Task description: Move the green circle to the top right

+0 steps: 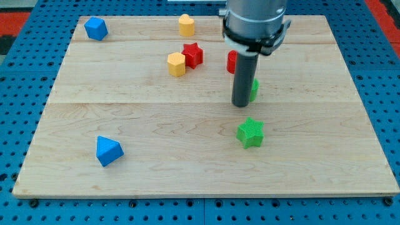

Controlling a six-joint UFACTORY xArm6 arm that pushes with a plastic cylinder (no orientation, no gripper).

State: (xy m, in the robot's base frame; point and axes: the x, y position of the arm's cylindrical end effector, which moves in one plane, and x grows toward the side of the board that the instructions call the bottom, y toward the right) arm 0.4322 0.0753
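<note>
The green circle lies right of the board's centre, mostly hidden behind my rod; only its right edge shows. My tip rests on the board just left of and below the circle, touching or nearly touching it. A green star lies below the tip. A red block sits just left of the rod's upper part, partly hidden by it.
The wooden board carries a red star, a yellow block beside it, a yellow block near the top edge, a blue block at the top left and a blue block at the lower left.
</note>
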